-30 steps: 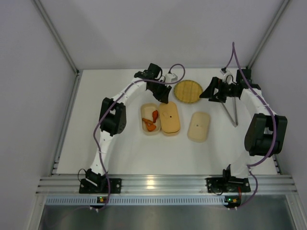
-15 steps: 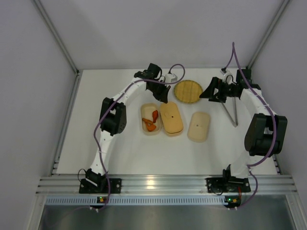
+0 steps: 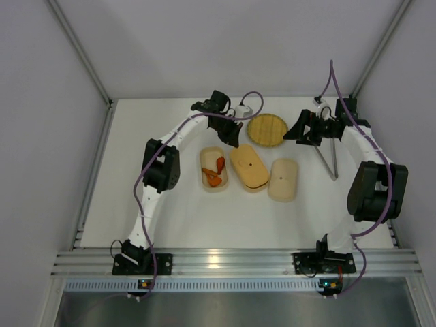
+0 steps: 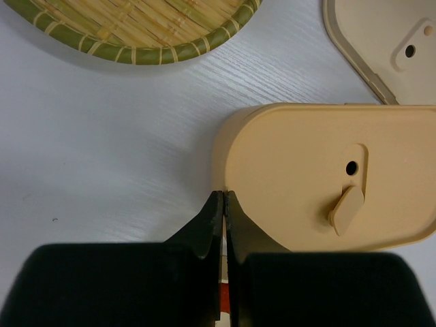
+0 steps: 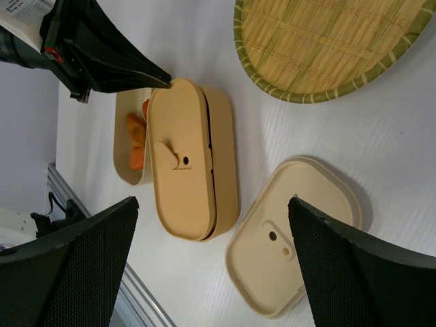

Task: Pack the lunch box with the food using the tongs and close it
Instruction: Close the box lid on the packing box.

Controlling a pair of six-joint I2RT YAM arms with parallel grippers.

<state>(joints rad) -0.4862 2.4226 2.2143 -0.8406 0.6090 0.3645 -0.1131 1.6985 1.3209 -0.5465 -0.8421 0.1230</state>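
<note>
The lunch box lies in parts. A pale open tray (image 3: 212, 170) holds orange-red food pieces (image 3: 216, 172) (image 5: 135, 131). Beside it a tan closed box (image 3: 249, 168) (image 4: 327, 177) (image 5: 187, 163) lies slanted. A separate pale lid (image 3: 283, 180) (image 5: 300, 242) sits to its right. My left gripper (image 3: 230, 138) (image 4: 223, 195) is shut with nothing between its fingers, its tips against the tan box's far-left corner. The right gripper (image 3: 297, 133) (image 5: 211, 204) hangs open near the woven plate, holding nothing. The silvery tongs (image 3: 330, 160) lie on the table under the right arm.
A round woven yellow plate (image 3: 266, 129) (image 4: 136, 27) (image 5: 327, 41) sits at the back centre, between the two grippers. The white block (image 3: 243, 109) at the left wrist is the arm's own camera. Grey walls enclose the table on three sides.
The left gripper has closed fully. The tan box has slid right and turned, away from the open tray and up to the pale lid. The right arm has not moved.
</note>
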